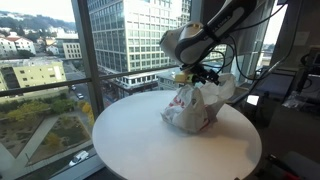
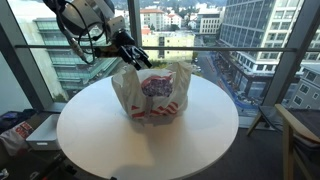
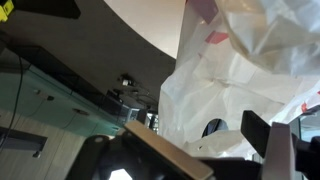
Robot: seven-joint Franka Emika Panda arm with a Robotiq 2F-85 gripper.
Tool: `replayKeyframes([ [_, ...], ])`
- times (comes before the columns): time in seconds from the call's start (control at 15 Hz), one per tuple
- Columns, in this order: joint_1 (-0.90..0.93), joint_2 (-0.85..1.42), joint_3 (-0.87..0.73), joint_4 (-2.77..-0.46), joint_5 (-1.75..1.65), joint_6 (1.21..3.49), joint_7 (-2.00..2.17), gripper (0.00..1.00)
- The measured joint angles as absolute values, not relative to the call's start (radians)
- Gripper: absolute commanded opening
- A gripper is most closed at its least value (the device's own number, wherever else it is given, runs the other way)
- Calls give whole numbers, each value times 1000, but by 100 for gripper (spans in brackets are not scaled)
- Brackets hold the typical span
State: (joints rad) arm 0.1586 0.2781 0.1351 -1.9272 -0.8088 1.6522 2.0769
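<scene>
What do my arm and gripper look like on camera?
The arm has rounded white links with dark joints. The gripper is black and blocky, with dark cables looping near the wrist. No markings are legible.

White arm, black cabling, black 2-finger gripper.

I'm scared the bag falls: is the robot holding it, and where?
Nothing is held. The gripper hangs open by the top edge of the plastic bag, which sits on the table.
</scene>
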Motion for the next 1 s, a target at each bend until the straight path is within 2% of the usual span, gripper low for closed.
replayKeyframes([
  [1.0,64,114,40,-2233,-359,2496,1813,100],
])
